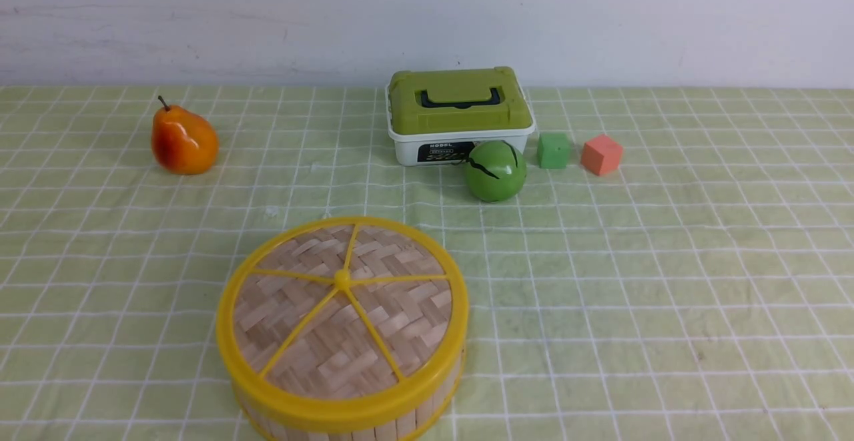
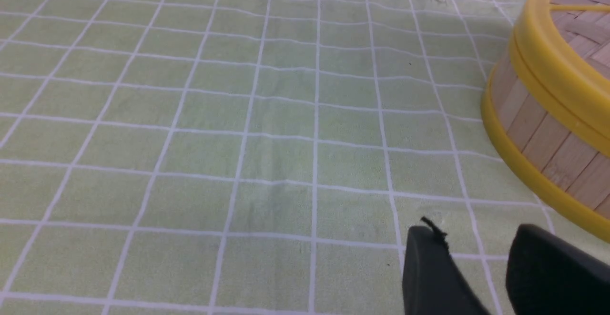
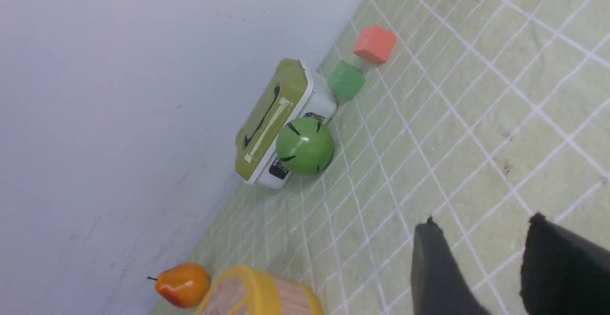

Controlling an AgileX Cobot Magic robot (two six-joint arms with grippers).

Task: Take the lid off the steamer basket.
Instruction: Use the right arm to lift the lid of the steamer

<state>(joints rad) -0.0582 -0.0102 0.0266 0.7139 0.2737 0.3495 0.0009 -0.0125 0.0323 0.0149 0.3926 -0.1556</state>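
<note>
The lid (image 1: 341, 307), woven bamboo with a yellow rim and yellow spokes, sits closed on the steamer basket (image 1: 373, 427) at the near centre-left of the table. In the left wrist view the basket's slat wall (image 2: 538, 134) and the lid's rim (image 2: 548, 62) show, apart from my left gripper (image 2: 476, 234), which is open and empty over the cloth. My right gripper (image 3: 481, 224) is open and empty over bare cloth, far from the basket (image 3: 281, 296). Neither gripper shows in the front view.
An olive-green box with a black handle (image 1: 460, 114) stands at the back centre. A green ball (image 1: 495, 170) lies in front of it. A green cube (image 1: 554, 150) and an orange-red cube (image 1: 601, 154) lie to its right. A pear (image 1: 183, 141) lies back left.
</note>
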